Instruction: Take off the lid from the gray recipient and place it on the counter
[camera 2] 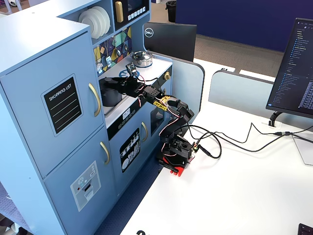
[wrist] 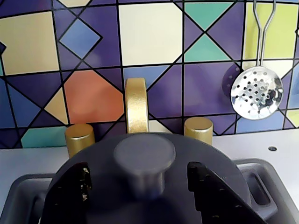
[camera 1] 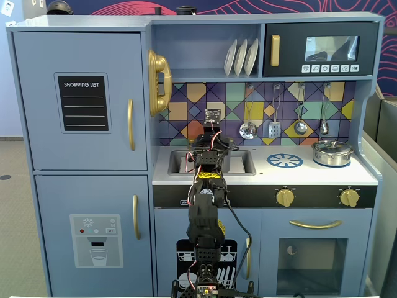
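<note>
Directly beneath the gripper (wrist: 136, 179) in the wrist view lies the lid (wrist: 145, 163), a dark-gray matte disc whose central knob stands between the two black fingers (wrist: 74, 186). The jaws are spread wide on either side of the knob, with a clear gap on both sides, and hold nothing. Under the lid, the edge of the gray recipient (wrist: 259, 179) peeks out at the right of the gripper, sitting in the sink cut-out. Just beyond the gripper rise the gold faucet (wrist: 137, 106) and its two gold taps, against the colored tile wall. Up and to the right of the gripper hangs a perforated silver skimmer (wrist: 257, 92).

In a fixed view from the front, the arm reaches up from the desk edge to the counter (camera 1: 267, 174), and the gripper (camera 1: 209, 147) sits over the sink, hiding the lid and pot; I cannot tell the jaw opening here. Well to the right of the gripper, past the blue burner print (camera 1: 285, 161), stands the shiny silver pot (camera 1: 332, 152).

In a fixed view from the side, the arm's base stands on the white desk (camera 2: 234, 186), and the gripper (camera 2: 119, 84) hovers at the top of the dark recipient (camera 2: 111, 96). The silver pot (camera 2: 142, 58) is farther along the counter behind the gripper.
</note>
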`<state>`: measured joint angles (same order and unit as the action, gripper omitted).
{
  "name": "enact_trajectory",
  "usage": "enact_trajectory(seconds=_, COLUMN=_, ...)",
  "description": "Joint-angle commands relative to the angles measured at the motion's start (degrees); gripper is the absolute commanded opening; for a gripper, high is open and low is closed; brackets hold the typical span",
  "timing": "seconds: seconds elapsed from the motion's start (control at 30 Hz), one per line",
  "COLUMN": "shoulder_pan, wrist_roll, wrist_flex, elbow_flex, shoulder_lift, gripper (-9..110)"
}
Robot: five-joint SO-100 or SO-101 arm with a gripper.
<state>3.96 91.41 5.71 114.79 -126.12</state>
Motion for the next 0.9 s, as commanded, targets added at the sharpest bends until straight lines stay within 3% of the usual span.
enact_trajectory(seconds=0.0, shoulder_pan=0.5, wrist_roll=-0.1, wrist_flex=-2.8, elbow_flex=-5.3, shoulder_lift=2.5, gripper=17)
enact_trajectory(seconds=0.3, shoulder_pan=0.0, wrist_roll=0.9, wrist_flex=-5.7, elbow_flex=-8.1, shoulder_lift=8.4, gripper=14)
enact_trajectory(seconds=0.57, shoulder_pan=-1.1, wrist_roll=3.9, wrist_flex=-6.2, elbow_flex=-8.2, shoulder_lift=8.7, gripper=0)
enact_trajectory(seconds=0.87, shoulder_pan=-1.7, wrist_roll=4.7, wrist_flex=-8.3, elbow_flex=-12.1, shoulder_lift=7.8, gripper=0)
